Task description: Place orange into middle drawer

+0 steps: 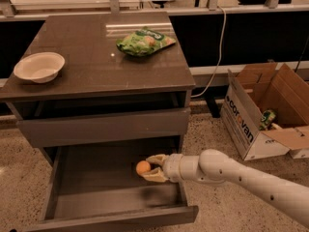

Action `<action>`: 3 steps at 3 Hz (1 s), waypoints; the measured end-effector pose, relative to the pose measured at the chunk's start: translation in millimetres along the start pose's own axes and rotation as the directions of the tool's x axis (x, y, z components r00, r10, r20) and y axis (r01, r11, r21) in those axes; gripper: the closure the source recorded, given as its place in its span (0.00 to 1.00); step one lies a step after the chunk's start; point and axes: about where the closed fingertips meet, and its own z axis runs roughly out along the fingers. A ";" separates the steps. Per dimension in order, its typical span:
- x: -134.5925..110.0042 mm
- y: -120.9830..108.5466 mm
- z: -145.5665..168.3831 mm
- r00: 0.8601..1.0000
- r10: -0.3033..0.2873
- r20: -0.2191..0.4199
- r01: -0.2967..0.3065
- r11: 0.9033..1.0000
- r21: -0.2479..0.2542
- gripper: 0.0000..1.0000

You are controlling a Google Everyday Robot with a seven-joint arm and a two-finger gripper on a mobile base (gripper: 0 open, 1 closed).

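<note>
The orange is small and round and sits between the tips of my gripper. The gripper is shut on it and reaches in from the right over the right part of the middle drawer. That drawer is pulled out, wide and shallow, with a flat grey floor. The orange is just above the floor or touching it; I cannot tell which. My white arm stretches off to the lower right.
Above the open drawer is a closed grey drawer with a tall plain front. On the cabinet top stand a white bowl and a green snack bag. An open cardboard box sits on the floor to the right.
</note>
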 end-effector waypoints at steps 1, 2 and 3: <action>39.2 -4.7 11.2 0.996 0.004 -0.088 -0.003 1.000 0.010 1.00; 61.9 -7.4 21.7 0.989 -0.012 -0.149 0.013 1.000 0.008 1.00; 80.8 -8.6 39.8 0.974 -0.045 -0.223 0.039 0.999 -0.029 0.98</action>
